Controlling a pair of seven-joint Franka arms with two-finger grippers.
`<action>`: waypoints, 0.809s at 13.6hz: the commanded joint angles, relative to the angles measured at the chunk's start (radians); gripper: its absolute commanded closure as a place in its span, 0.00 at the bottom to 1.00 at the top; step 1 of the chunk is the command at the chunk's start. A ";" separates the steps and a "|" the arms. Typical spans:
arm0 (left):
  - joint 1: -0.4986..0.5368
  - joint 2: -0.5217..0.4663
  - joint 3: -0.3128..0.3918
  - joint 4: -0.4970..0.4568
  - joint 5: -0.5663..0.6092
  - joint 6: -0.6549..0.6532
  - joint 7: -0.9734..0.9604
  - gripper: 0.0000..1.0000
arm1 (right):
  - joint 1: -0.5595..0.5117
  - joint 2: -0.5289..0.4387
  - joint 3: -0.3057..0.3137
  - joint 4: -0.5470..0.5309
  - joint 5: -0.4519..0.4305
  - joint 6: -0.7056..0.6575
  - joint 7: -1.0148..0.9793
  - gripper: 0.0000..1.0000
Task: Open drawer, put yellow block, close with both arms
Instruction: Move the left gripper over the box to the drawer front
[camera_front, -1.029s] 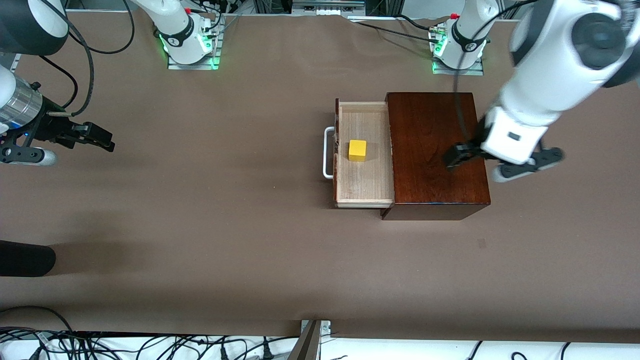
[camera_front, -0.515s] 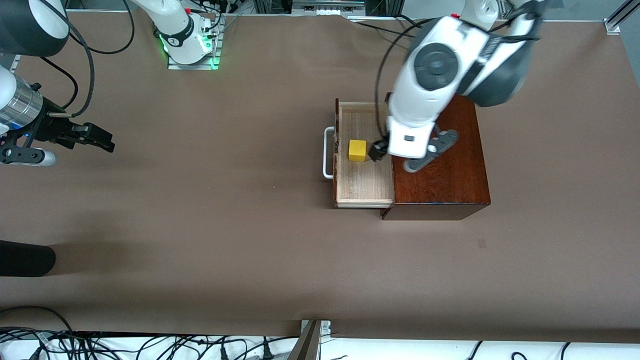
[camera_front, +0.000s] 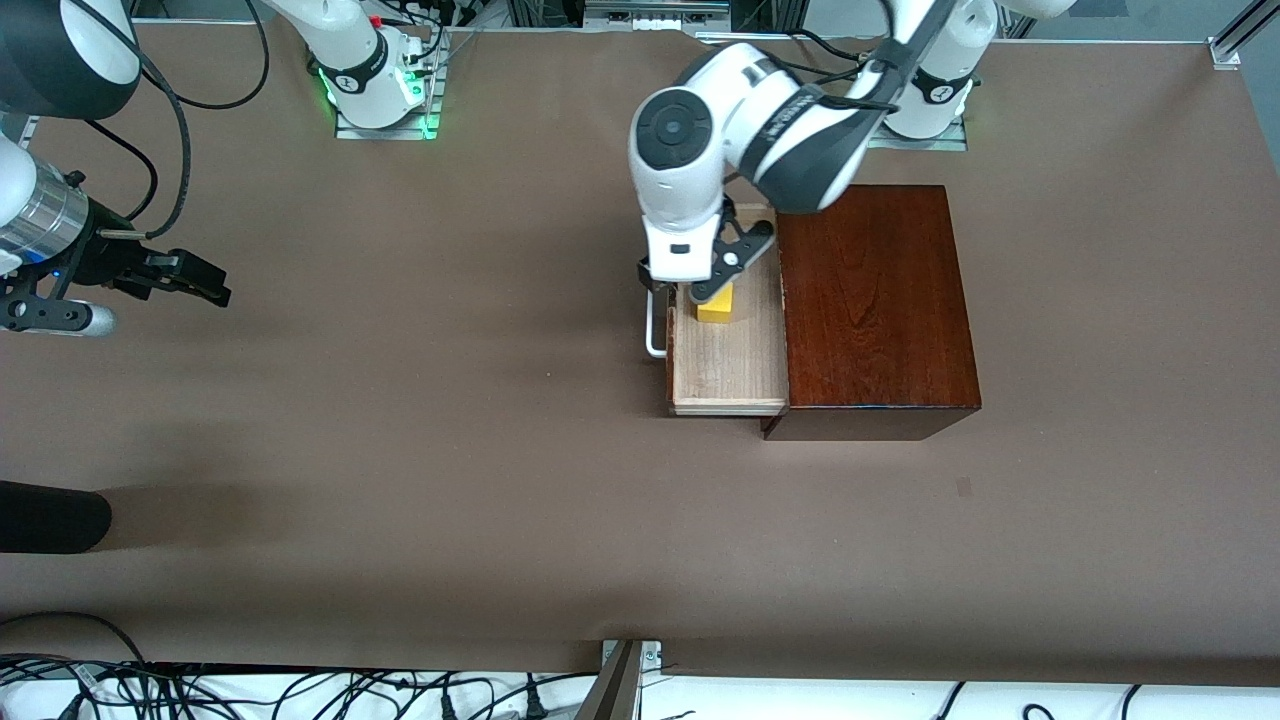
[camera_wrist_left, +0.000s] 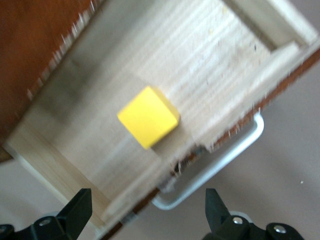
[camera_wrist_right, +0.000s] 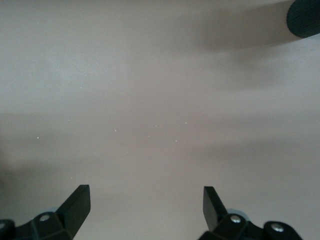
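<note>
Yellow block (camera_front: 715, 306) lies in the open drawer (camera_front: 728, 365). Left gripper (camera_wrist_left: 146, 212), jaws spread, hangs over the handle (camera_front: 653, 320), probably to push squarely. Right gripper (camera_wrist_right: 145, 206), jaws apart, waits over bare table (camera_front: 400, 450).

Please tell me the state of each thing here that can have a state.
drawer: open, pulled out of the box
yellow block: lying in the drawer, not gripped
left end effector: open, over the drawer's handle end
right end effector: open, waiting over bare table

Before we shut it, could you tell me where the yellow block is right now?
The yellow block lies in the open drawer, near its front with the white handle, under the open left gripper.
</note>
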 joint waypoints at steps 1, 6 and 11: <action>-0.049 0.072 0.018 0.080 -0.005 0.025 -0.089 0.00 | -0.008 0.000 0.008 0.001 -0.015 0.003 0.012 0.00; -0.066 0.167 0.022 0.174 -0.007 0.040 -0.162 0.00 | -0.008 0.000 0.008 0.001 -0.016 0.002 0.012 0.00; -0.086 0.213 0.028 0.197 -0.005 0.052 -0.224 0.03 | -0.008 0.001 0.008 0.001 -0.015 0.000 0.002 0.00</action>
